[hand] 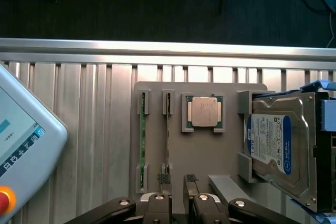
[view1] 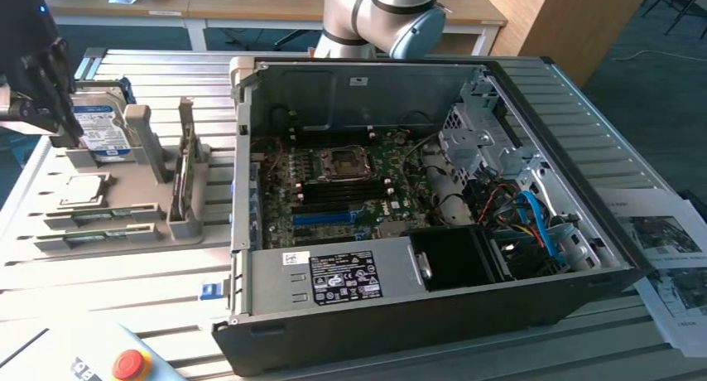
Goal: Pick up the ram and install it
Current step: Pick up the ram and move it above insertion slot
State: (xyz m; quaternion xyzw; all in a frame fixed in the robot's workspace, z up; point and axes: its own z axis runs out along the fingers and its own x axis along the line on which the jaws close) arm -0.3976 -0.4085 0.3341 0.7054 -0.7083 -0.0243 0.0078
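The ram (hand: 142, 145) stands on edge in the gray holder (hand: 202, 156). It looks thin, light and easy to break; hold its flat sides. The gripper (hand: 177, 184) has its fingers apart, holding nothing.

Lab or office room. Light-wood desks (view1: 276, 7) with white legs (view1: 197, 37) run along the back. A tall wooden panel (view1: 564, 21) stands at the exterior view's right. The floor (view1: 651, 108) is blue-grey carpet with a pale cable (view1: 674, 54) lying on it, and a dark chair base (view1: 683, 2) sits in the far corner. The work surface is a slatted aluminium table (view1: 111, 273) with ribbed silver profiles. Lighting is bright and even, with glare on the slats nearest the camera. In the wrist view the floor (hand: 157, 3) past the table's edge rail (hand: 157, 48) looks dark.
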